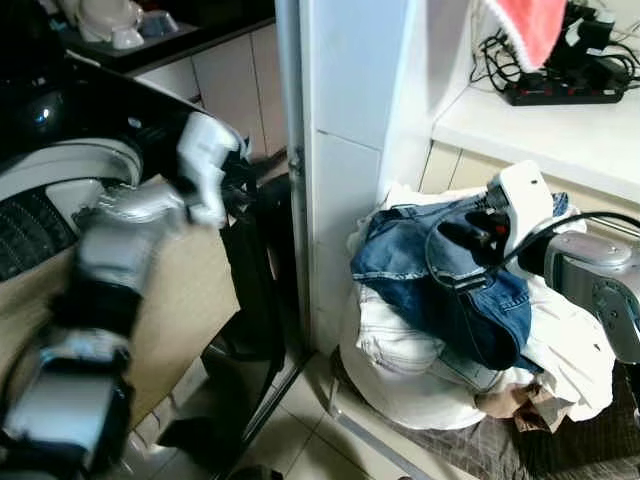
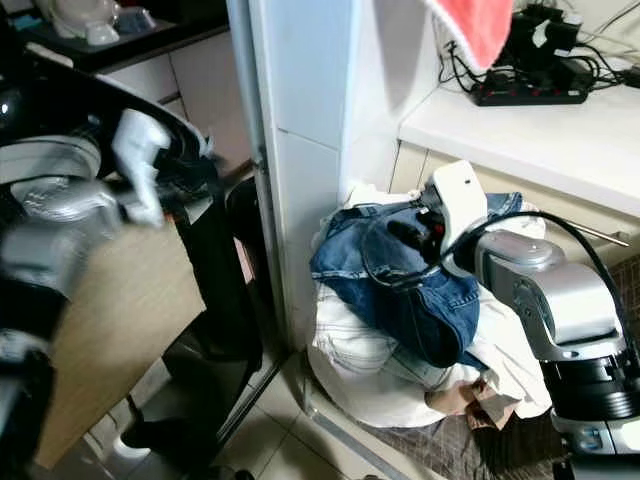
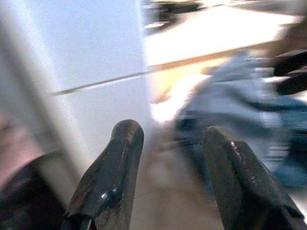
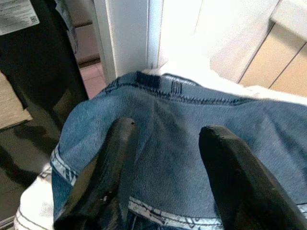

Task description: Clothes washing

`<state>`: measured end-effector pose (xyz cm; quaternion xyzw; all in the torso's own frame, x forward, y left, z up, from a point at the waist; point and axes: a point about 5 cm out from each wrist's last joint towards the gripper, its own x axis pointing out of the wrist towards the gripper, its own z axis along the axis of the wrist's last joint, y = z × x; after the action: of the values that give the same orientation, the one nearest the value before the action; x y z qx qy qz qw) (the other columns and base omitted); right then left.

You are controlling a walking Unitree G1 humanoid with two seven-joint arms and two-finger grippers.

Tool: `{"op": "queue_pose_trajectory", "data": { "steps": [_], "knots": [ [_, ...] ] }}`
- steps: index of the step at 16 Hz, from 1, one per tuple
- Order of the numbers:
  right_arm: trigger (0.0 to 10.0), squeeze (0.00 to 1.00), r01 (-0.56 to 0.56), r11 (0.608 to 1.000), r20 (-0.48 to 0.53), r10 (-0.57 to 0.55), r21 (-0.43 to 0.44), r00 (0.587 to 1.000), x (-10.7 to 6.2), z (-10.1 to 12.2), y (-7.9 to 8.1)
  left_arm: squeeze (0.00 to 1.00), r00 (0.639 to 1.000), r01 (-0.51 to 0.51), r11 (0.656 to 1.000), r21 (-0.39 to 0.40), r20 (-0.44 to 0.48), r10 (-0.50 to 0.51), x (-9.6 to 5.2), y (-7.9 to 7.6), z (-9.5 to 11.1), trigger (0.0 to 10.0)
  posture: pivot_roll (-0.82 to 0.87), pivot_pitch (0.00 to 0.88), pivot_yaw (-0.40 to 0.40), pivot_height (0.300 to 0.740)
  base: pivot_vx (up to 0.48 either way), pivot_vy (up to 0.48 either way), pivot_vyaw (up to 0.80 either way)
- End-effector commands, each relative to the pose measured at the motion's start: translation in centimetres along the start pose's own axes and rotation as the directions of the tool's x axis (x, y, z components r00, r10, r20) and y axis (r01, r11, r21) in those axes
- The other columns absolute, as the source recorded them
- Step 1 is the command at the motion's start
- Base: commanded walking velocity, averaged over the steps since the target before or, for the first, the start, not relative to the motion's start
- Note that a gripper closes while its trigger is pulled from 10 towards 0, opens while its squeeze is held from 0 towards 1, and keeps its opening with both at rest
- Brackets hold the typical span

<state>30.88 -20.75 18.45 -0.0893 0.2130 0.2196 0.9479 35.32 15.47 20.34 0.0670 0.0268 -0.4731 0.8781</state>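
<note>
- Sitting heaped on the floor at the foot of a white pillar [image 1: 345, 180]: a pile of laundry, with blue jeans [image 1: 440, 275] draped on top and white clothes [image 1: 400, 370] underneath.
- Hovering over the jeans: right claw [image 4: 165, 158], fingers [image 4: 108, 167] spread wide, tips just above or brushing the denim, nothing gripped.
- Showing near the fingertips in the right wrist view: the waistband of the jeans, with a dark label and belt loop.
- Reaching forward on the other side of the pillar: left claw [image 3: 168, 177], blurred, fingers [image 3: 115, 172] apart and holding nothing.
- Pointing toward the pillar and the laundry pile in the left wrist view, with the jeans lying blurred beyond the fingertips.
- Standing at the far left: the washing machine [image 1: 60, 170], its dark top raised and a pale rim showing beneath; its black side standing between its opening and the pillar.
- Lying beside the machine below the left arm: a tan panel [image 1: 170, 300].
- Running along the wall behind the pile: a white bench [image 1: 560, 130] carrying a black power strip [image 1: 565, 92] with tangled cables.
- Hanging in from the top edge above the bench: a red cloth [image 1: 530, 30].
- Covering the floor: pale tiles [image 1: 310, 430], with a dark checked fabric [image 1: 560, 450] spread beneath the pile.
</note>
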Motion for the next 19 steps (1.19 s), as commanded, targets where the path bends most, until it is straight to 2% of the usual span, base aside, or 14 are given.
{"op": "queue_pose_trajectory", "data": {
  "steps": [1, 2, 3, 5, 6, 9, 11, 12, 13, 19],
  "knots": [
    [10.0, 1.00, -0.028, 0.999, -0.001, 0.028, -0.018, 1.000, 0.5, 0.0, 0.1, 0.00, 0.998, 0.068, 0.998, -0.011, 0.003, -0.068, 0.5, -1.2, 0.2, 10.0, -0.17, 0.000, 0.070, 0.740, 0.000, 0.000, 0.00],
    [10.0, 1.00, -0.043, 0.999, -0.012, 0.043, -0.019, 0.999, 0.8, -0.3, 0.1, 0.00, 0.995, 0.101, 0.995, -0.021, 0.001, -0.101, 0.9, -2.0, 0.1, 10.0, -0.16, 0.000, 0.067, 0.740, 0.000, 0.000, 0.00],
    [10.0, 1.00, -0.091, 0.996, -0.045, 0.090, -0.015, 0.995, 1.7, -0.9, 0.3, 0.00, 0.983, 0.183, 0.983, -0.031, -0.017, -0.183, 1.4, -4.1, -0.4, 10.0, -0.16, 0.000, 0.065, 0.740, 0.000, 0.000, 0.00],
    [10.0, 1.00, -0.103, 0.994, -0.076, 0.101, -0.028, 0.992, 2.8, -1.4, 0.7, 0.00, 0.978, 0.206, 0.978, -0.046, -0.025, -0.207, 1.5, -5.2, -0.7, 10.0, -0.16, 0.000, 0.065, 0.740, 0.000, 0.000, 0.00],
    [10.0, 0.00, -0.099, 0.995, -0.103, 0.096, -0.028, 0.990, 3.4, -1.7, 0.8, 0.00, 0.976, 0.212, 0.976, -0.051, -0.028, -0.214, 1.5, -5.7, -0.8, 10.0, -0.16, 0.000, 0.065, 0.740, 0.000, 0.000, 0.00],
    [10.0, 0.00, -0.133, 0.991, -0.146, 0.132, -0.003, 0.981, 5.0, -2.9, 1.4, 0.00, 0.978, 0.205, 0.977, -0.055, -0.021, -0.207, 1.7, -6.7, -1.1, 10.0, -0.15, 0.000, 0.052, 0.740, 0.000, 0.000, 0.00],
    [10.0, 0.00, -0.146, 0.989, -0.163, 0.143, -0.006, 0.976, 5.5, -3.4, 1.6, 0.00, 0.979, 0.200, 0.978, -0.060, -0.024, -0.202, 1.7, -7.1, -1.1, 10.0, -0.15, 0.000, 0.050, 0.740, 0.000, 0.000, 0.00],
    [7.2, 0.00, -0.160, 0.987, -0.174, 0.160, 0.012, 0.972, 6.0, -3.9, 1.8, 0.00, 0.980, 0.196, 0.978, -0.065, -0.026, -0.198, 1.6, -7.4, -1.1, 10.0, -0.15, 0.000, 0.049, 0.740, 0.000, 0.000, 0.00],
    [0.0, 0.00, -0.168, 0.985, -0.180, 0.171, 0.028, 0.969, 6.3, -4.3, 1.9, 0.00, 0.980, 0.196, 0.978, -0.069, -0.027, -0.199, 1.6, -7.6, -1.1, 10.0, -0.15, 0.000, 0.047, 0.740, 0.000, 0.000, 0.00],
    [0.0, 0.00, -0.163, 0.986, -0.204, 0.167, 0.037, 0.965, 6.3, -4.9, 1.5, 0.00, 0.972, 0.226, 0.971, -0.076, -0.046, -0.230, 1.7, -8.3, -1.3, 10.0, -0.15, 0.000, 0.052, 0.740, 0.000, 0.000, 0.00]
  ]
}}
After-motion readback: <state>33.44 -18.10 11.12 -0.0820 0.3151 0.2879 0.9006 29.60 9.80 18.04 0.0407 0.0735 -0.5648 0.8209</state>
